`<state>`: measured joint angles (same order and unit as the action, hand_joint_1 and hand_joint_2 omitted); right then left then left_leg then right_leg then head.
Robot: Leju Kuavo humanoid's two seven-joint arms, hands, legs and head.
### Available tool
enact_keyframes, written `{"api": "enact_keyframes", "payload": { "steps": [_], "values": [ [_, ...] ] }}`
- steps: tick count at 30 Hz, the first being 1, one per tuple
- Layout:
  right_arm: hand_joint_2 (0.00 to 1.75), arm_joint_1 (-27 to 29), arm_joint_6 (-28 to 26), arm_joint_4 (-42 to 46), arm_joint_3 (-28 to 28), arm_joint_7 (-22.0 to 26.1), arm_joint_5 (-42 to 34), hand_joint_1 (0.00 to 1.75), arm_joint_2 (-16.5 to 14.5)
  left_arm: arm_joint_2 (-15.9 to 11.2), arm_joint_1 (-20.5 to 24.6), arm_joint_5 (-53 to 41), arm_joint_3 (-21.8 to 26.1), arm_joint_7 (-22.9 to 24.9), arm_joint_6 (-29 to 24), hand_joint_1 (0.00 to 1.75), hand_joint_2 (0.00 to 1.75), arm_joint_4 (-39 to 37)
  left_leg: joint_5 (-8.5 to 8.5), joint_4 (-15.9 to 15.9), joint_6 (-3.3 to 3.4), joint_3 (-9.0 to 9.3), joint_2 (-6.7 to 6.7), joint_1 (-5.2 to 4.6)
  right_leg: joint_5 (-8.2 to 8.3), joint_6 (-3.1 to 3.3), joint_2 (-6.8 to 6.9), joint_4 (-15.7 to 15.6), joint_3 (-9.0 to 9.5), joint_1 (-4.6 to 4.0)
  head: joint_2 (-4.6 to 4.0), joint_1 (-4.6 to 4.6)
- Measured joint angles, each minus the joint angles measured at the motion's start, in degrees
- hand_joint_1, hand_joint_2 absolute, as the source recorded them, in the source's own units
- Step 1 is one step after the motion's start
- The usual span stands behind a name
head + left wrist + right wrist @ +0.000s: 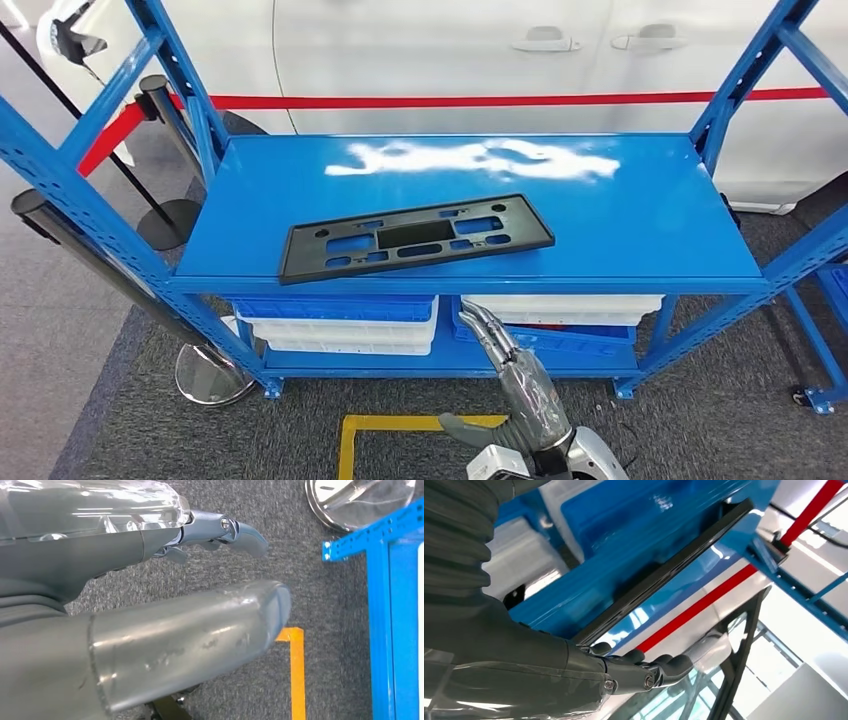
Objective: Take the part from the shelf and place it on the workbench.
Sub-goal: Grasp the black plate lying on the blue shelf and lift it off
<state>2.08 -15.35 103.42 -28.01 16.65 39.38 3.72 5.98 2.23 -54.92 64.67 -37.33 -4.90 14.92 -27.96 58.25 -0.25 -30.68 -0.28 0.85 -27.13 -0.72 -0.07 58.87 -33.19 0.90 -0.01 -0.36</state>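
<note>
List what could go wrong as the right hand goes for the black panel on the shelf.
1. The black panel is thin and lies flat on the blue shelf with its near corner at the front lip; fingers may struggle to get under it or could nudge it off the edge.
2. The right hand sits below the shelf's front edge, near the bins; lifting straight up could bump the lip.
3. The panel is long; a one-handed grip near one end may let it tilt or slip.

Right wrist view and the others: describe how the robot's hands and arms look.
The right hand has dark grey fingers with small round screws at the joints, behind a grey ribbed cover and a clear glossy shell. The left hand shows a thick, scuffed grey thumb and the same clear shell. In the head view, the forearm is silver.
</note>
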Motion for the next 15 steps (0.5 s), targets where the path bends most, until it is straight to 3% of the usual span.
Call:
{"api": "enact_keyframes", "payload": {
  "steps": [3, 6, 7, 8, 9, 12, 13, 15],
  "values": [
    [1.75, -0.09, -3.03, -0.28, -0.2, -1.57, 5.76, 0.0, -0.4, 0.04, 0.13, -0.43, 0.02, -0.14, -0.02, 0.0, 0.0, -0.02, -1.37, 1.52, -0.91, -0.54, -0.03, 0.31, 0.13, 1.15, -0.03, -0.42, 0.27, 0.18, 0.01, -0.15],
    [1.75, -0.15, -5.8, -1.16, -0.31, -3.17, 11.24, 0.0, -1.08, 0.06, 0.15, -0.92, 0.03, -0.24, -0.02, 0.0, 0.0, -0.02, -6.27, 11.81, -1.39, -5.46, 0.03, 0.38, 0.03, 1.81, 0.08, -0.53, 0.41, 0.09, 0.0, -0.44],
    [1.75, -0.14, -6.7, -1.66, -0.31, -3.7, 13.1, 0.0, -1.31, 0.06, 0.11, -1.18, 0.03, -0.26, -0.02, 0.0, 0.0, -0.02, -7.2, 15.12, -1.45, -7.23, 0.03, 0.38, -0.02, 1.91, 0.07, -0.48, 0.43, -0.02, 0.0, -0.46],
    [1.75, -0.14, -7.59, -2.22, -0.31, -4.21, 14.93, 0.0, -1.56, 0.06, 0.08, -1.42, 0.03, -0.27, -0.02, 0.0, 0.0, -0.03, -6.98, 16.53, -1.42, -8.14, 0.03, 0.37, -0.1, 1.98, 0.03, -0.42, 0.48, -0.11, 0.01, -0.46],
    [1.75, -0.13, -8.53, -2.8, -0.3, -4.7, 16.83, 0.0, -1.85, 0.06, 0.07, -1.65, 0.04, -0.27, -0.03, 0.0, 0.0, -0.03, -5.63, 15.64, -1.31, -7.96, 0.03, 0.37, -0.19, 2.0, -0.03, -0.35, 0.59, -0.17, 0.01, -0.45],
    [1.75, -0.18, -11.48, -4.63, -0.27, -6.02, 22.45, 0.0, -3.06, 0.0, 0.14, -2.45, 0.04, -0.29, -0.04, 0.0, 0.0, -0.04, 0.22, 4.68, -0.59, -3.36, 0.12, 0.19, -0.56, 1.73, -0.25, -0.19, 1.04, -0.33, -0.01, -0.46],
    [1.75, -0.22, -12.45, -5.33, -0.26, -6.45, 24.3, 0.0, -3.53, -0.02, 0.18, -2.76, 0.04, -0.32, -0.04, 0.0, 0.0, -0.04, 1.0, 2.11, -0.35, -2.28, 0.18, 0.06, -0.59, 1.49, -0.3, -0.17, 1.02, -0.4, -0.01, -0.47],
    [1.75, -0.27, -14.27, -6.79, -0.25, -7.27, 27.96, 0.0, -4.42, -0.06, 0.23, -3.31, 0.04, -0.35, -0.04, 0.0, 0.0, -0.04, 1.01, 0.66, 0.07, -1.77, 0.31, -0.25, -0.49, 0.94, -0.35, -0.29, 0.89, -0.47, 0.0, -0.46]
  ]
}}
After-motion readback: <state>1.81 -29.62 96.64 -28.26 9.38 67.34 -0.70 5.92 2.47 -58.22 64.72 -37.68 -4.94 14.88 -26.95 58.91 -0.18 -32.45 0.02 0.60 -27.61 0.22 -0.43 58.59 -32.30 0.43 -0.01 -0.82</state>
